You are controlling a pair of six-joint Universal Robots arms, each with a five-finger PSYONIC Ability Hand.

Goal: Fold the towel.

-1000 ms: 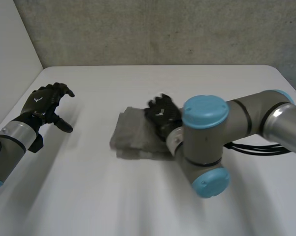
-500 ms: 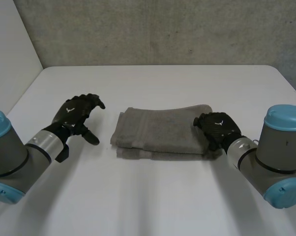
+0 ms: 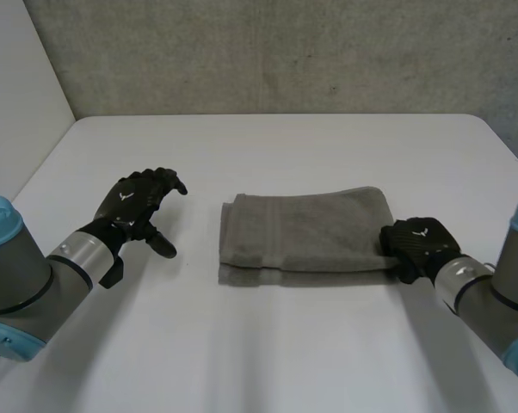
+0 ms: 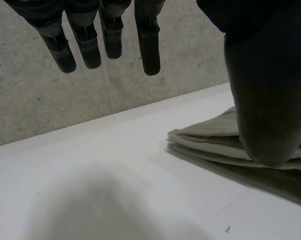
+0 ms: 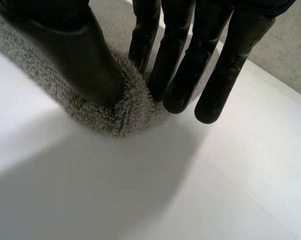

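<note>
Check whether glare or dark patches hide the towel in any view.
Head view: even light, no glare on the table; the towel reads plainly, one corner under the right hand. Left wrist view: the left hand has its thumb across part of the towel. Right wrist view: the corner is well lit, pinched between thumb and fingers.

A bare lab setup: white table [image 3: 285,353], grey concrete wall [image 3: 285,52].

You have a plain grey towel [image 3: 306,228], with a faint woven band, on a white table [image 3: 285,146]. Your left hand [image 3: 134,202] and right hand [image 3: 418,241] are black, each with a small white mark on its back. The wall [image 3: 285,52] behind is speckled grey.
</note>
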